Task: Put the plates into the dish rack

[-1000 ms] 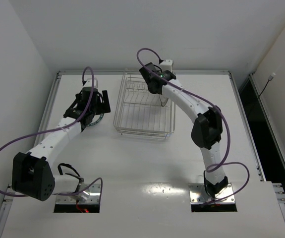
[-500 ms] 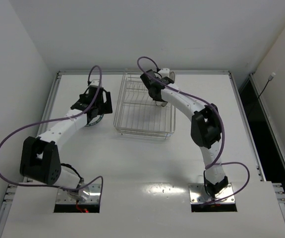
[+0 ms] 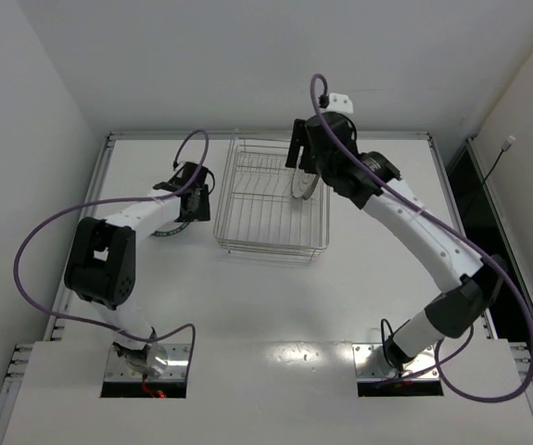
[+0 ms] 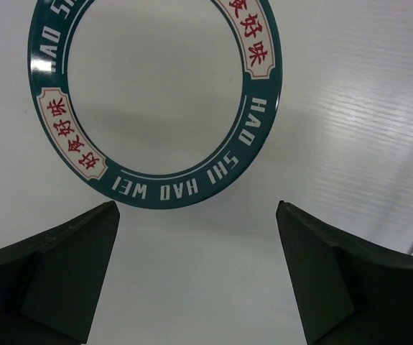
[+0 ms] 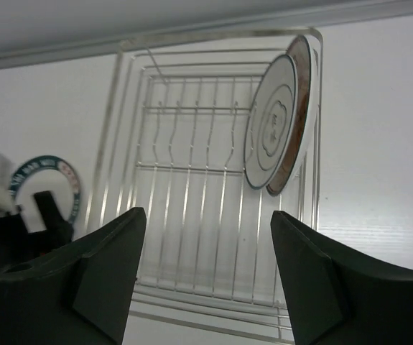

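Teal-rimmed plate (image 4: 156, 93) lies flat on the tabletop (image 4: 378, 108), left of the dish rack (image 3: 268, 248), not yet loaded. My left fingers (image 4: 70, 273) stand wide apart just short of its near rim, grasping nothing.

It looks rigid and glossy, so I'd judge it slippery, chippable and moderately heavy. Lying flat, the rim is the only hold: one finger under the near lip, one on top.

Looks: white well, dark teal band with white lettering, cream panels with red characters.

Two more plates stand on edge at the rack's right end, ringed plate (image 5: 271, 122) in front and orange-edged plate (image 5: 305, 100) behind. Right fingers (image 5: 314, 280) are released and empty above the rack.
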Robot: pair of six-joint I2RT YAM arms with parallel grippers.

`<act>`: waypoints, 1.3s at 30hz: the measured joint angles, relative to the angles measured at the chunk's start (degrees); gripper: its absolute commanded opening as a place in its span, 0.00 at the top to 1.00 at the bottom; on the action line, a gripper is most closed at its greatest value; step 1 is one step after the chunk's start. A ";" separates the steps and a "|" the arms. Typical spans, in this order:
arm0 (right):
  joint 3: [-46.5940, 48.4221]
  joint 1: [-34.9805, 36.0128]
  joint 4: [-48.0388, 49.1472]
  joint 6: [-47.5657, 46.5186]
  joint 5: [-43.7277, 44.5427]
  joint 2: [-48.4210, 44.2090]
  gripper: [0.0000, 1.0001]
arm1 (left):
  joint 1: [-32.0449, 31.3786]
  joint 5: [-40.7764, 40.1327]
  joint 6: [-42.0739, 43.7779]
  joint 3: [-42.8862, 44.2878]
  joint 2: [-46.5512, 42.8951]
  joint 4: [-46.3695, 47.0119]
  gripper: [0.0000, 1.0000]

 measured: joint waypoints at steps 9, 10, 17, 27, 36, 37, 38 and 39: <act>-3.41 -0.11 3.10 -2.05 -5.38 -6.45 0.31 | 0.00 -3.50 0.15 2.23 9.51 -1.36 0.16; -3.91 -0.11 3.21 -2.25 -5.62 -6.71 0.31 | 0.00 -3.80 0.24 2.32 10.34 -1.53 0.17; -6.80 -0.55 3.93 -3.21 -6.82 -8.52 0.31 | 0.00 -6.38 1.18 6.25 14.45 -1.79 0.40; -9.55 -0.59 4.96 -3.50 -8.81 -12.72 0.30 | -0.42 -7.26 5.62 9.73 19.34 -1.84 1.00; -9.66 -0.59 5.70 -3.48 -9.33 -15.23 0.30 | -0.42 -8.33 7.48 10.82 20.26 -3.41 1.00; -9.70 -0.59 5.70 -3.48 -9.46 -15.26 0.30 | -0.42 -8.20 7.41 10.71 20.15 -3.45 1.00; -9.77 -0.59 5.68 -3.48 -9.62 -15.28 0.30 | -0.42 -8.11 7.30 10.40 19.78 -3.43 1.00; -9.81 -0.59 5.68 -3.48 -9.66 -15.28 0.30 | -0.42 -7.96 7.19 9.97 19.21 -3.50 1.00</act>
